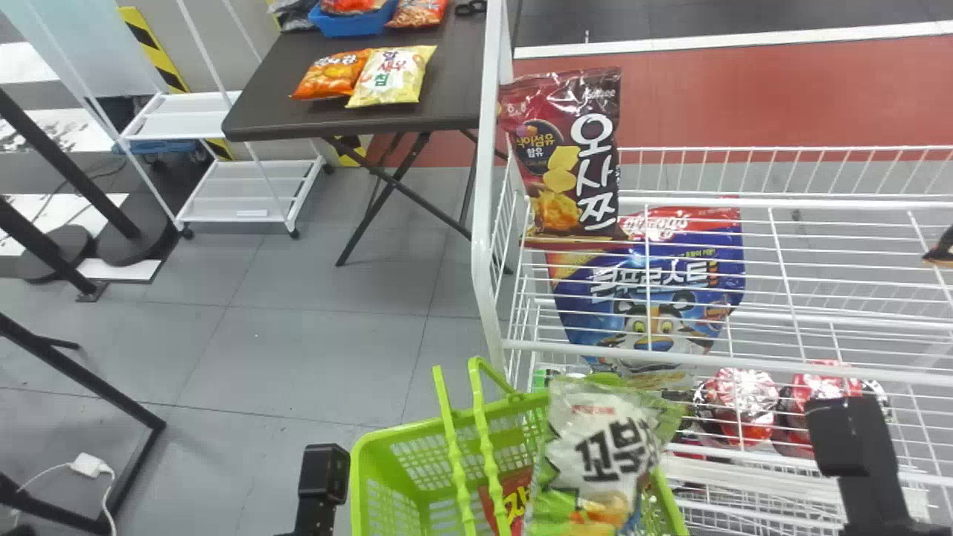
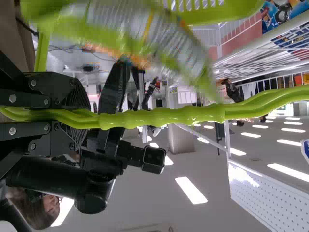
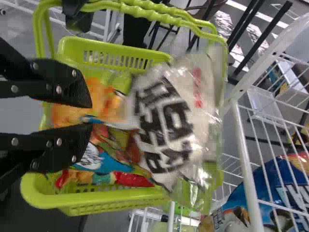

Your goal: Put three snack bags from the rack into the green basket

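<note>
The basket (image 1: 402, 432) is lime green, the rack (image 1: 481, 223) white.

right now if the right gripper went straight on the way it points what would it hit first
Most likely the pale snack bag that the right gripper has just let go of, since it spreads out directly ahead. Past that, the green basket may come next, but depth is unclear.

Your head view's bottom edge cuts off the bright green plastic basket (image 1: 402, 433); there, the white-and-green plastic snack bag (image 1: 592, 450), blurred in your left wrist view, partly hides a red plastic snack bag (image 1: 517, 487).
</note>
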Available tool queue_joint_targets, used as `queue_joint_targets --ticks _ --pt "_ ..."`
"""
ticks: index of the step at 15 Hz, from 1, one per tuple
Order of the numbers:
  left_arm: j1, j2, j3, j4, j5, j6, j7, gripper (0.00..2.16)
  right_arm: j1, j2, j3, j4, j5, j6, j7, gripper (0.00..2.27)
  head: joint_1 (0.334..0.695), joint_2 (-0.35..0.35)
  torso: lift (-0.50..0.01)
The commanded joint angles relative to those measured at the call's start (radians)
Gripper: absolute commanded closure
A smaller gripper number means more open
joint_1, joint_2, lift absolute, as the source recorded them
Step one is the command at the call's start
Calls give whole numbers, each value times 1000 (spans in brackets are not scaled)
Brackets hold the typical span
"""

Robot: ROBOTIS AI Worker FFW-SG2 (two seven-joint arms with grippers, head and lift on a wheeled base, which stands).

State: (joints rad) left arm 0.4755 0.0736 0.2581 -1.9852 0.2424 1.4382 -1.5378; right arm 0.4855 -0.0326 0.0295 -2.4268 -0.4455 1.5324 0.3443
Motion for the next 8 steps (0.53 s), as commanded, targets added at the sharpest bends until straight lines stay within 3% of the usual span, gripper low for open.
queue_joint_targets --ticks 1,4,6,7,8 --pt "-1 0 -3 2 0 0 1 2148 13 -1 -26 -14 -10 -67 13 33 695 211 0" --pt "2 0 -3 3 0 0 -1 2148 7 7 -169 -28 -68 -217 10 43 695 162 0" --pt "3 2 -2 5 2 0 -1 2148 -31 8 -263 -18 -12 -376 -24 53 695 82 0" --pt "3 2 -2 6 2 0 -1 2148 -71 10 -304 9 41 -416 -34 53 695 20 0" --pt "3 2 -3 8 2 0 -1 2148 -107 8 -338 48 82 -475 -44 53 695 -105 0"
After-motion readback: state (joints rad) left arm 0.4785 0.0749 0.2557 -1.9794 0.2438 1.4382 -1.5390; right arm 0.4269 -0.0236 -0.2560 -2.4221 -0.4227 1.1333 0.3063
